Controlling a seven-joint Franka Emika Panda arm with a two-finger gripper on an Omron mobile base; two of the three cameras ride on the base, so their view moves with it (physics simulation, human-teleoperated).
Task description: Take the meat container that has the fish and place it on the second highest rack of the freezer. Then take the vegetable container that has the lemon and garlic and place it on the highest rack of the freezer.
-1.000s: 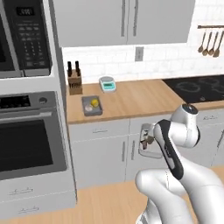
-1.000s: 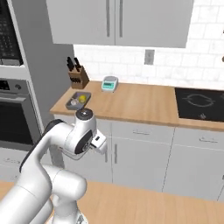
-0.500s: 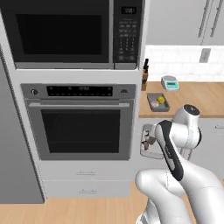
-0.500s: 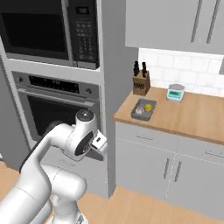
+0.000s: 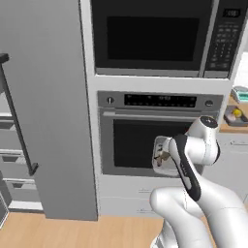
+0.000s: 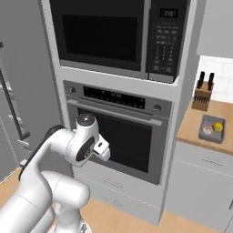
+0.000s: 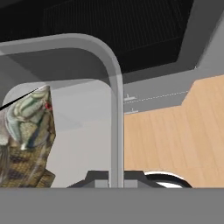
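Driving left, the base has swung both cameras off the tabletop run, so the scene now centres on the black-glass oven [image 5: 155,133] and microwave [image 5: 160,36] column, directly beyond the jaws, with the freezer [image 5: 43,106] and its long black bar handle [image 5: 17,114] well off to their left. Against the arm, nothing has shifted: the gripper [image 5: 162,156] hangs tucked before the oven door, jaws clamped on the rim of the grey meat container [image 7: 111,109]. Seen from the hand, the fish [image 7: 26,140] lies inside it, just left of the pinched wall. Far to the right of the jaws, the vegetable container [image 6: 212,129] sits on the tabletop [image 6: 193,127], holding the lemon [image 6: 218,127] and garlic [image 6: 207,130] side by side.
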